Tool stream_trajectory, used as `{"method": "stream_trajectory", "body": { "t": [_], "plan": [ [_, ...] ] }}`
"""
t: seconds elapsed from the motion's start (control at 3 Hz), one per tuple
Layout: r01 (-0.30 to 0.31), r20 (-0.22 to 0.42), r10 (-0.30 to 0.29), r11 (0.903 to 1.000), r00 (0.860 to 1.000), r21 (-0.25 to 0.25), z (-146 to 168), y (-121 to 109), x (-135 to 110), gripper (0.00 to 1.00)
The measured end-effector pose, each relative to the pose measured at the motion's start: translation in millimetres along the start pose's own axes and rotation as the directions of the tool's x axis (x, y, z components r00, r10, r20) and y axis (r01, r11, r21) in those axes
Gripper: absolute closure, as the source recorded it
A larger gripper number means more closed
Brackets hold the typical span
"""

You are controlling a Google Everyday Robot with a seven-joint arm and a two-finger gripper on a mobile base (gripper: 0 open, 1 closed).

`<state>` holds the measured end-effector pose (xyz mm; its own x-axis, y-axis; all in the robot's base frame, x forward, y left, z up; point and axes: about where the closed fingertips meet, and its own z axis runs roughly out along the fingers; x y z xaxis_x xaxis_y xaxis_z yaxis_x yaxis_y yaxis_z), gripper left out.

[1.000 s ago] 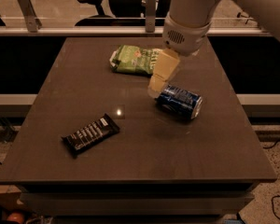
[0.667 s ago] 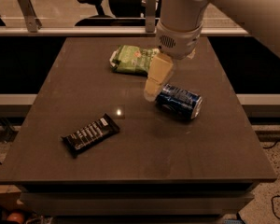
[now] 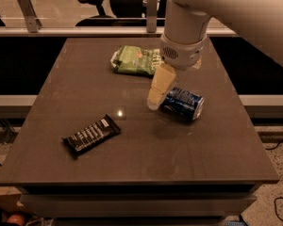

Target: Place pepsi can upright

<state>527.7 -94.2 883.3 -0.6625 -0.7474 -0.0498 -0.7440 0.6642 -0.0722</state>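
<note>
Camera view: gripper (image 3: pixel 156 97) has lowered to 9 o'clock of toppled pepsi can (image 3: pixel 183 103); not yet grasped; uprighting pending.

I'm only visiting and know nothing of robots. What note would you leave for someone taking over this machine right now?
The hand hangs low over the dark brown table, right of centre, its tip beside the left end of the small dark-blue metal pepsi can; contact cannot be told.
The can lies on its side, in front of the green snack bag; the black wrapped bar lies apart, front left.
Done: the hand is at the can, nothing more.
Left: grip the can, stand it upright, release.
</note>
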Motion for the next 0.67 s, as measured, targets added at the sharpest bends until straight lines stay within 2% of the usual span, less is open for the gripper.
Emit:
{"method": "stream_trajectory", "body": {
  "t": [0.67],
  "plan": [
    [-0.061, 0.024, 0.062, 0.9979, 0.998, -0.023, 12.5, -4.1, 25.1, 0.0]
  ]
}}
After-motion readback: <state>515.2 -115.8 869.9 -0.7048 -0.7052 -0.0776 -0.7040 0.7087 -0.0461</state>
